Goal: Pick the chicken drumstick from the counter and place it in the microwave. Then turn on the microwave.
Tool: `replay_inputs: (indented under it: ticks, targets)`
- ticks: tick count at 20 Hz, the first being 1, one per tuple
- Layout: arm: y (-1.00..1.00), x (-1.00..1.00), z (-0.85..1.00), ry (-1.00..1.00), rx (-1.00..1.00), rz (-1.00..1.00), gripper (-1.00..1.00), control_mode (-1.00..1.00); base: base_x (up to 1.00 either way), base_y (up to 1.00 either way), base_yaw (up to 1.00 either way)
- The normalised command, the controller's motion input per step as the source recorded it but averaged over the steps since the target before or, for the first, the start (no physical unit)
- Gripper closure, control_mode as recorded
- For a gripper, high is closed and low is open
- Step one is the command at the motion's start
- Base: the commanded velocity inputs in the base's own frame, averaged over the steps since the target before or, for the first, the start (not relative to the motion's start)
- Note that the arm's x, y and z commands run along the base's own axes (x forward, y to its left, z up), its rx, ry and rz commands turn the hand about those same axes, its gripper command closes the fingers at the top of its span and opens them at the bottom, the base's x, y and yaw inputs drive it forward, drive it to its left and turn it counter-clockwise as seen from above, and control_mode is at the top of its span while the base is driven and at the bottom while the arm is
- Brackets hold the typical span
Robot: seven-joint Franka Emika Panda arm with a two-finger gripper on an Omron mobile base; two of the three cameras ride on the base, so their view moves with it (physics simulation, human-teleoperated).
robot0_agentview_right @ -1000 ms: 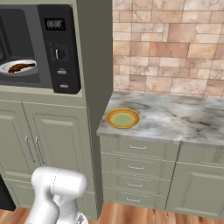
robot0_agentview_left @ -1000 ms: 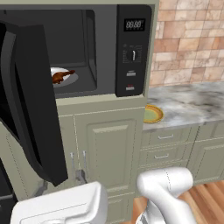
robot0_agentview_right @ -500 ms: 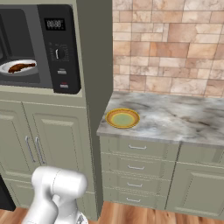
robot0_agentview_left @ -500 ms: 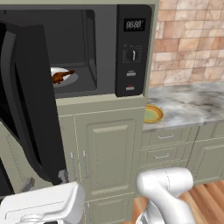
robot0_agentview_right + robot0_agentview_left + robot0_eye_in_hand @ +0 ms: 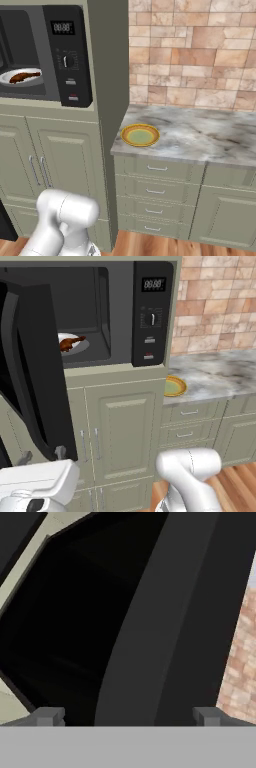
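The chicken drumstick (image 5: 71, 343) already lies on the white turntable plate (image 5: 82, 347) inside the microwave (image 5: 100, 316), its bulbous end toward the left and the thin bone end pointing right. The microwave door (image 5: 30, 371) hangs wide open, swung out to the near left of the cavity. The round yellow-green plate (image 5: 140, 135) sits alone on the near left corner of the table (image 5: 200, 135), right beside the tall cabinet that holds the microwave.

The pincer (image 5: 127, 717) stands with its two dark tips far apart and nothing between them; the hand view looks close up at the dark face of the door, with a strip of brick wall (image 5: 242, 662) at the right edge.

Judging from this, placing is done and the step in hand is shutting the door before the microwave can be started. To do it well, the pincer would best press flat against the outer face of the door, near its free edge and away from the hinge, and sweep along the door's arc rather than straight in, so the tips do not slide off the glass. The push should carry on until the door sits flush with the frame; a door left ajar may keep the start button (image 5: 148, 355) on the control panel (image 5: 151, 311) from working. Only then should the arm reach right to the panel.
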Motion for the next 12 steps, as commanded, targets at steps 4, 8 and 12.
replay_inputs:
  ticks: [4,8,12]
  targets:
    - [0.17,0.35,-0.17,0.0,0.0,-0.09,-1.0,-1.0,0.0,0.0,0.0]
    - [0.12,0.23,-0.12,-0.01,0.0,-0.09,-1.0,-1.0,0.0,0.0,0.0]
    - [-0.09,0.13,-0.01,0.0,0.01,-0.07,-1.0,-1.0,0.0,0.0,0.0]
